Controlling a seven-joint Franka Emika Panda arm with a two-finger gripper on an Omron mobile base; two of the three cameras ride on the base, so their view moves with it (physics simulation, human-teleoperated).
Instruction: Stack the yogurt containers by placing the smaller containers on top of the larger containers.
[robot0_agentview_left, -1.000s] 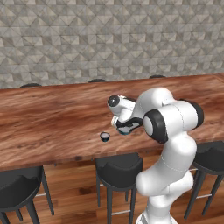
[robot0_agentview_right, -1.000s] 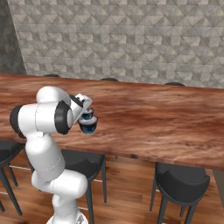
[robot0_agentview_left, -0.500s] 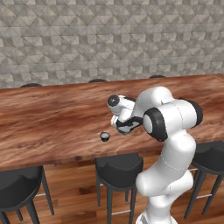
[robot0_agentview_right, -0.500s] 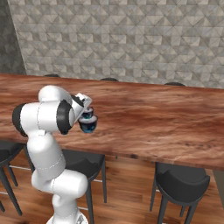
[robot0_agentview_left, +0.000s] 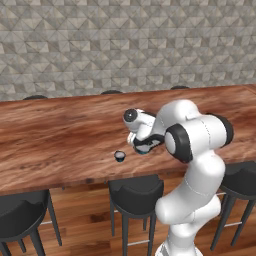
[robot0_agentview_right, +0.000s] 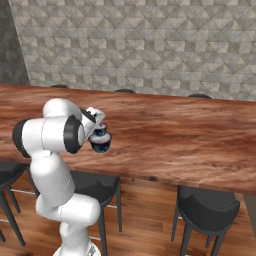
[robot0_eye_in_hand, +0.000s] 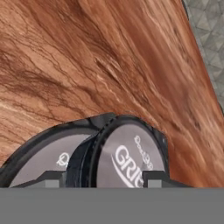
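— Where is the gripper (robot0_eye_in_hand: 101, 178)?

— Low over the wooden table (robot0_agentview_left: 50, 135), near its front edge, with the arm bent over in front of the robot's body.

— Are the fingers apart or together?

— Closed in on the medium yogurt container (robot0_eye_in_hand: 131, 158). In the hand view its pale grey lid, with white lettering, sits right between the two fingertips (robot0_eye_in_hand: 153, 177), one at each side of its dark rim.

— And the big yogurt container?

— Directly beneath and a little to one side. In the hand view the big yogurt container (robot0_eye_in_hand: 43, 161) shows as a wider grey lid with a dark rim, partly covered by the medium one. From the right base view the two dark-blue cups appear one above the other, the smaller on top, the wider below, standing on the table.

— Is the medium one resting on the big lid?

— I cannot tell. They overlap and look very close, but contact is not clear from any view. The medium one does not look centred over the big lid either; it sits off toward one rim.

— The tiny yogurt container?

— The tiny yogurt container (robot0_agentview_left: 119, 156) stands upright by itself on the table, near the stack, on the robot's left, apart from both cups and from the gripper.

— Anything else around?

— Black round stools (robot0_agentview_left: 136, 187) along the table's near side and a grey patterned stone wall (robot0_agentview_left: 125, 45) behind it.
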